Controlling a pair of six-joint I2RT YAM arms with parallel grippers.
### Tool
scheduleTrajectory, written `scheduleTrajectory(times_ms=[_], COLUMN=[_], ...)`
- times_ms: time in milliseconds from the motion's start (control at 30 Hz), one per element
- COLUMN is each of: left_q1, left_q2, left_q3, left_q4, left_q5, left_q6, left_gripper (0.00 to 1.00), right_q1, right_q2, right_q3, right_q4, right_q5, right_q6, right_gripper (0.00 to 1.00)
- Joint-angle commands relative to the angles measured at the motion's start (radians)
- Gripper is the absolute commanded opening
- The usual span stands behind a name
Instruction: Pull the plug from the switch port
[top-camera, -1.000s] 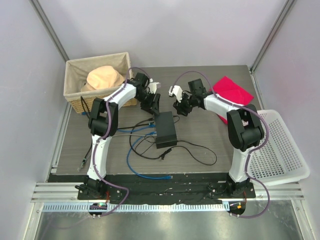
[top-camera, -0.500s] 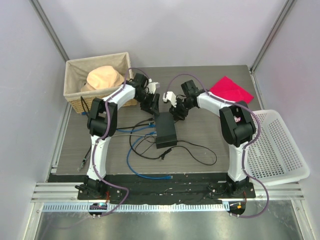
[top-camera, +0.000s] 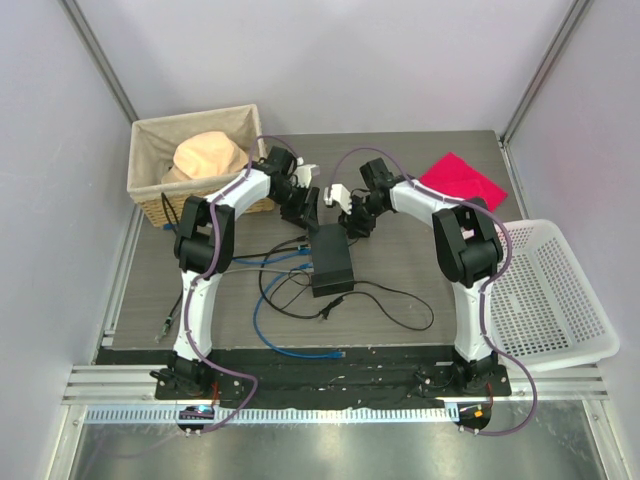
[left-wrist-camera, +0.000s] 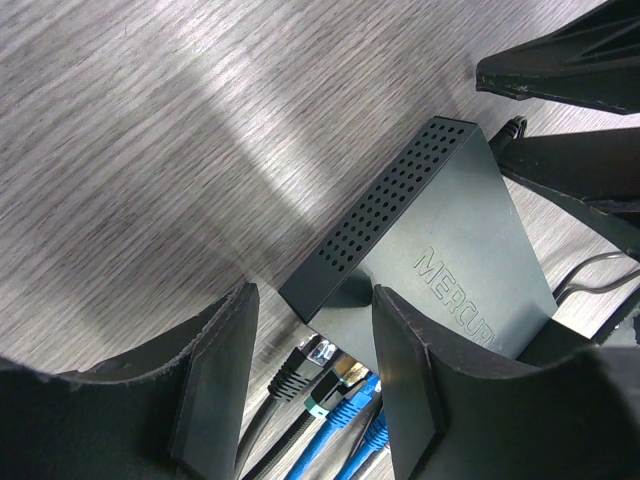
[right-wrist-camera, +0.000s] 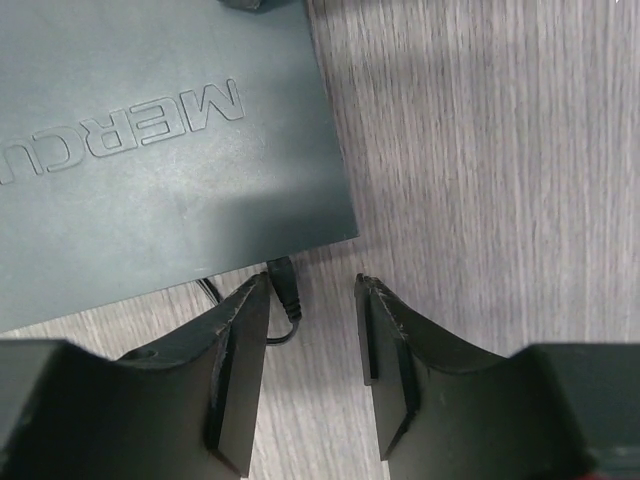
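Left wrist view: plugs (left-wrist-camera: 300, 370) apparently seated in the switch (left-wrist-camera: 450, 270); extraction not started. Left gripper (left-wrist-camera: 310, 330) and right gripper (right-wrist-camera: 312, 295): jaws part open, empty, 1 beside each far corner.

Top external: perched high behind the arm bases, looking down over the whole table (top-camera: 395, 265), near edge at the bottom. Left wrist: in tight and low, peering past the left gripper (left-wrist-camera: 312, 293) at the switch (left-wrist-camera: 450, 270) and its vented corner. Right wrist: just as close, staring straight down between the right gripper (right-wrist-camera: 312, 280) fingers. Shared by all three: that switch.
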Motion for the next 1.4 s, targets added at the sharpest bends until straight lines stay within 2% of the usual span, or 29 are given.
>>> scheduleTrajectory(times_ms=[0, 233, 500, 767, 833, 867, 967, 1167, 1367], left_q1=[-0.005, -0.006, -0.006, -0.008, -0.009, -0.008, -0.009, -0.008, -0.009], left_q2=[0.030, 0.029, 0.036, 0.041, 0.043, 0.043, 0.044, 0.040, 0.041], left_q3=[-0.037, -0.040, -0.046, -0.045, -0.043, -0.043, -0.043, -0.046, -0.051], left_q4=[0.024, 0.023, 0.026, 0.026, 0.026, 0.026, 0.027, 0.027, 0.027], left_q5=[-0.083, -0.088, -0.095, -0.097, -0.095, -0.094, -0.094, -0.095, -0.092], left_q6=[0.014, 0.016, 0.022, 0.025, 0.024, 0.025, 0.025, 0.025, 0.025], left_gripper=[0.55, 0.56, 0.56, 0.56, 0.56, 0.56, 0.57, 0.57, 0.57], right_q1=[0.004, 0.013, 0.036, 0.044, 0.047, 0.047, 0.051, 0.058, 0.056], right_q2=[0.016, 0.082, 0.091, 0.088, 0.087, 0.087, 0.087, 0.082, 0.108], right_q3=[0.054, 0.136, 0.133, 0.120, 0.113, 0.112, 0.107, 0.095, 0.141], right_q4=[-0.047, -0.248, -0.277, -0.245, -0.233, -0.231, -0.227, -0.204, -0.297], right_q5=[-0.019, -0.059, -0.055, -0.032, -0.027, -0.026, -0.016, 0.011, 0.011], right_q6=[-0.099, -0.231, -0.275, -0.246, -0.243, -0.240, -0.240, -0.245, -0.237], right_gripper=[0.47, 0.44, 0.43, 0.32, 0.26, 0.19, 0.07, 0.03, 0.01])
